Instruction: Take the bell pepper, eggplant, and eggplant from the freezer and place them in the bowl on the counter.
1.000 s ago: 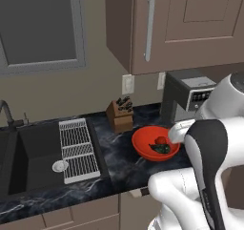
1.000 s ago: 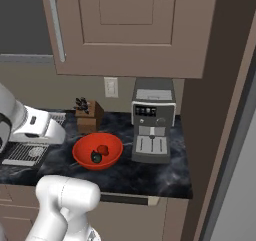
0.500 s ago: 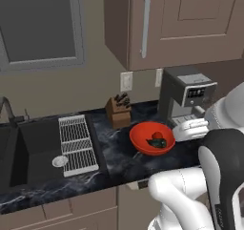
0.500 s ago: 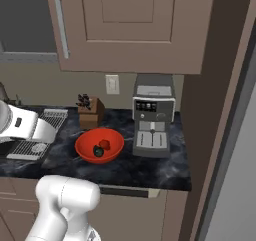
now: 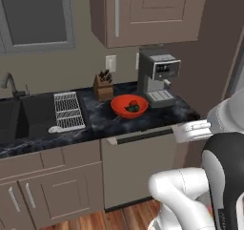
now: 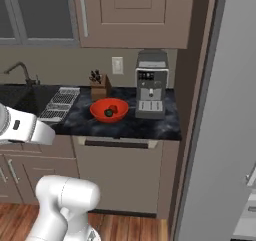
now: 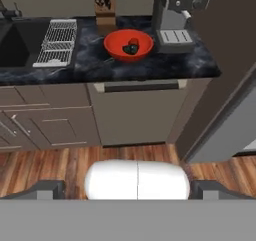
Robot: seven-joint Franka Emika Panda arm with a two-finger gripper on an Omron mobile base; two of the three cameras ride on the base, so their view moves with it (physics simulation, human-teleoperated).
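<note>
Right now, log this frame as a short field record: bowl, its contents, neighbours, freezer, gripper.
bowl: red-orange bowl on the black counter
contents: a dark item and a red item, too small to name
left of bowl: knife block, drying rack
right of bowl: coffee machine
freezer: grey door at right
gripper: open, holding nothing

Glossy white rounded arm (image 5: 186, 200) links, dark grey joint band, small dark fingertips (image 7: 50, 189).

A red-orange bowl (image 7: 128, 45) sits on the black tabletop (image 7: 165, 65) between a coffee machine (image 7: 175, 15) and a drying rack (image 7: 56, 42), holding dark and red vegetables (image 7: 132, 47); a knife block (image 7: 104, 11) stands at the back edge.
</note>
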